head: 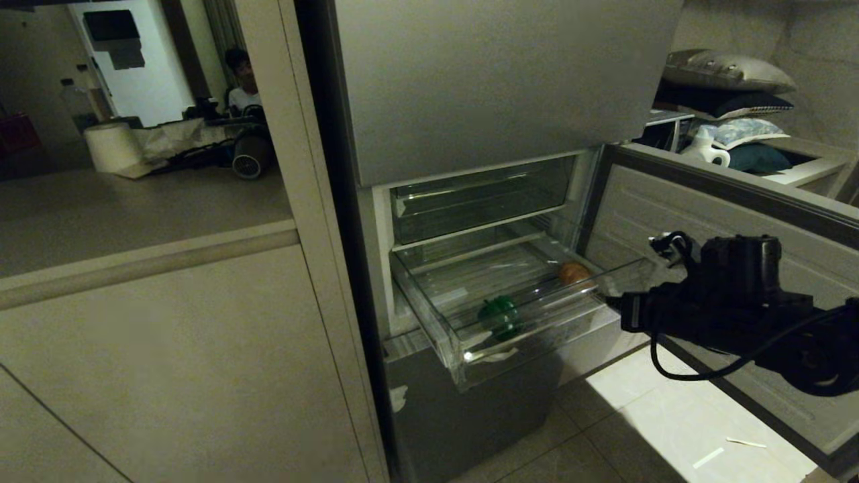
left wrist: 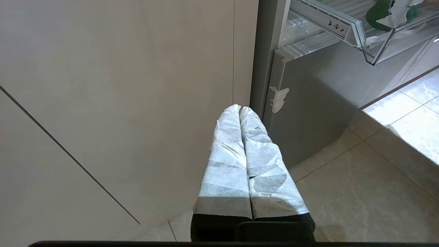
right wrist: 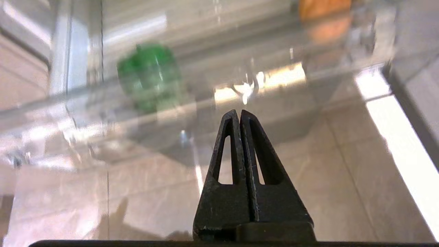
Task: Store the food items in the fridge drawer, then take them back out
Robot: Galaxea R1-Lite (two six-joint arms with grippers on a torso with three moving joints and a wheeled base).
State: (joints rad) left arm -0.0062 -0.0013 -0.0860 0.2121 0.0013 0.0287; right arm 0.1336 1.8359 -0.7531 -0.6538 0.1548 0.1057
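Fridge drawer (head: 463,335) stands pulled out at the centre of my head view, with a green pepper (head: 499,316) near its front wall and an orange ball (head: 574,272) at its right end. My right gripper (head: 614,303) sits just outside the drawer's right front corner, below and right of the ball, fingers pressed together on nothing. My left gripper (left wrist: 239,109) hangs low beside the cabinet, fingers also pressed together.
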